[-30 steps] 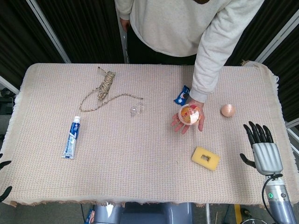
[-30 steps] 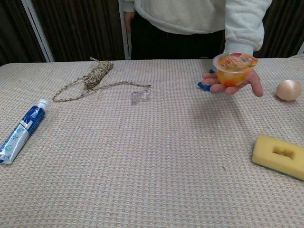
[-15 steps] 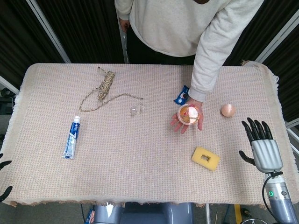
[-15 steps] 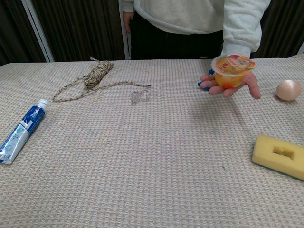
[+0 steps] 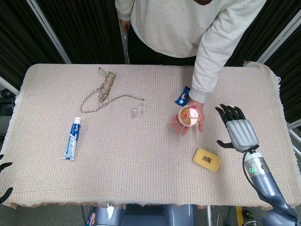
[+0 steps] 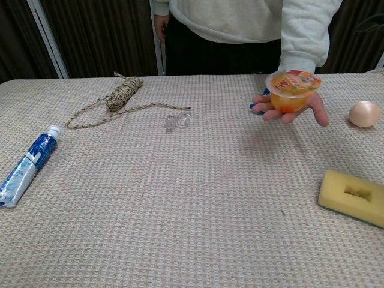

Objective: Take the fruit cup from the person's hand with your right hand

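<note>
1. since the earlier frame the right hand (image 5: 239,131) had moved in from the table's right edge toward the middle, and in the head view it now covered the spot where the egg had shown; the person's hand and the cup had barely shifted.
2. the right hand was spread wide, fingers apart and pointing away from the robot, thumb out to the side, and it held nothing. it stood just right of the person's hand (image 5: 189,123), not touching it.
3. the fruit cup (image 5: 189,115) sat upright on the person's open palm, right of the table's centre. in the chest view the fruit cup (image 6: 290,90) was raised above the cloth, with orange fruit under a printed lid.
4. the right hand's dark fingers just showed at the top right edge of the chest view.
5. of the left hand (image 5: 3,180) only dark fingertips showed at the lower left edge of the head view; whether it was open or closed could not be told.
6. a blue wrapper (image 5: 183,95) lay just behind the person's wrist.
7. the egg (image 6: 365,113) lay on the cloth right of the cup in the chest view.
8. a yellow sponge (image 5: 207,159) with a rectangular hollow lay nearer the robot than the cup.
9. a rope bundle (image 5: 106,86) with a loose tail, a small clear object (image 5: 136,110) and a toothpaste tube (image 5: 72,139) lay on the left half of the tablecloth (image 5: 141,179).
</note>
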Controlling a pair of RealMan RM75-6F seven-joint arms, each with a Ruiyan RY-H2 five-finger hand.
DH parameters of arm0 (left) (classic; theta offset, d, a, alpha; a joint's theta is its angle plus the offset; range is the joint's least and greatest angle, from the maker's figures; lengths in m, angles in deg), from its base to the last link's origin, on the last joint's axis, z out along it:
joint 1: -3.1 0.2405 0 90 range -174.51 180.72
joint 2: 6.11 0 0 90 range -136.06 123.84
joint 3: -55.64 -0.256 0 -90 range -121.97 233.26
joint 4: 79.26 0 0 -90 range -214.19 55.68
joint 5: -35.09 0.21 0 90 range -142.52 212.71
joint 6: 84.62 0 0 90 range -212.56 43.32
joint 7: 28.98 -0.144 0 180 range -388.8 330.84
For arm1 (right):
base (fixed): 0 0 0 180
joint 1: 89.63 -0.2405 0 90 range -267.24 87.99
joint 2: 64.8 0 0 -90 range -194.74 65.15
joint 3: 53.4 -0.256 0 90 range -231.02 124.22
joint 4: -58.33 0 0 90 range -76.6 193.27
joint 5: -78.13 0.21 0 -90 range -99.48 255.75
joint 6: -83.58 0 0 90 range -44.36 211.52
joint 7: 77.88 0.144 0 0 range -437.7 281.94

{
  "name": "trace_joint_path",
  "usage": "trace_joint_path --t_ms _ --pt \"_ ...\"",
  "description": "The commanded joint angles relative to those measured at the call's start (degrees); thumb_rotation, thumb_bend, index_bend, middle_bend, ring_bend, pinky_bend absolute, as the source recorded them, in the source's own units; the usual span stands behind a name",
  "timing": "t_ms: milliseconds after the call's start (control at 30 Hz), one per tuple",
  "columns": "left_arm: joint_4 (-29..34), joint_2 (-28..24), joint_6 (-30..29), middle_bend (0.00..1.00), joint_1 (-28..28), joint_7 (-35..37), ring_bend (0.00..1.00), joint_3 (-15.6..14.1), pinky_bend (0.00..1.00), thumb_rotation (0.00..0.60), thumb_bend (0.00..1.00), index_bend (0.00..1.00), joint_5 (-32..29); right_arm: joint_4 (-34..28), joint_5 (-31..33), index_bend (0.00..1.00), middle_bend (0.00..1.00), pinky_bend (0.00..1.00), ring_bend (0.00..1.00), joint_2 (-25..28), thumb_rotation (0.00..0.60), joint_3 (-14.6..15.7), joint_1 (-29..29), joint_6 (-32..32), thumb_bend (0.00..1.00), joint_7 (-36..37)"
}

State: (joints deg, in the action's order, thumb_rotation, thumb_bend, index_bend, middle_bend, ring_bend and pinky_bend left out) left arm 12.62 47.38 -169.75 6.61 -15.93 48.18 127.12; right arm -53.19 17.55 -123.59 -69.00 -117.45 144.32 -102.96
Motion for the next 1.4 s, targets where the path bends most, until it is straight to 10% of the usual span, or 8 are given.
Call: trace_joint_path --t_ms 33,967,1233,1400 --pt "0.03 0.00 0.13 0.00 -0.07 0.02 0.00 0.03 0.00 0.600 0.37 0.19 -0.07 -2.33 9.28 0.07 0.00 0.00 0.00 -1.33 0.600 -1.44 -7.71 -3.49 0.10 -9.52" --pt "0.75 -0.38 1.68 0.00 -0.84 0.63 0.00 0.28 0.00 0.600 0.37 0.23 -1.03 11.84 26.64 0.16 0.05 0.06 0.01 -15.64 0.600 1.98 -22.84 -3.24 0.12 -18.57" --pt "0.67 -0.39 1.72 0.00 -0.88 0.87 0.00 0.28 0.00 0.600 0.37 0.23 -1.03 15.56 21.01 0.55 0.49 0.47 0.45 -19.17 0.600 2.82 -22.39 1.34 0.17 -15.36" --pt "0.73 -0.40 1.70 0.00 -0.87 0.86 0.00 0.28 0.00 0.600 0.37 0.24 -1.04 16.30 13.38 0.63 0.57 0.53 0.52 -20.50 0.600 3.04 -20.84 4.92 0.18 -11.21"
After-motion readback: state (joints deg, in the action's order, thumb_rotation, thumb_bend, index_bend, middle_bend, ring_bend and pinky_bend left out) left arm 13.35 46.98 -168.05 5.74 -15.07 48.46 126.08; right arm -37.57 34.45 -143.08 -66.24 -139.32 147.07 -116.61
